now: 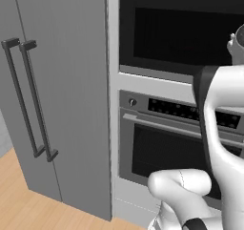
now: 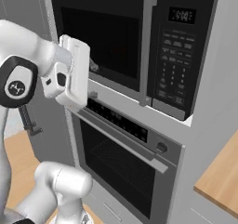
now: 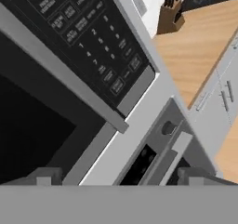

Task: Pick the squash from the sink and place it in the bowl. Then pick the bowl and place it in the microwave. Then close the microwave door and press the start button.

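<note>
The microwave (image 2: 135, 42) is built into the wall, and its dark glass microwave door (image 2: 102, 37) stands shut, with the long grey handle (image 2: 148, 46) beside the keypad (image 2: 174, 65). In the left base view the microwave (image 1: 181, 33) fills the upper right. My gripper (image 2: 94, 72) hovers open just in front of the door's lower left part, with nothing between its fingers. In the hand view my gripper (image 3: 120, 176) has its tips set wide apart, below the door's lower edge, and the keypad (image 3: 93, 37) runs up to the left. The squash, the bowl and the sink are out of view.
A wall oven (image 2: 121, 158) with a control strip and bar handle sits right under the microwave. Tall grey cabinet doors (image 1: 62, 100) with long handles stand to the left. A wooden counter (image 3: 195, 51) with a knife block (image 3: 169, 14) lies to the right.
</note>
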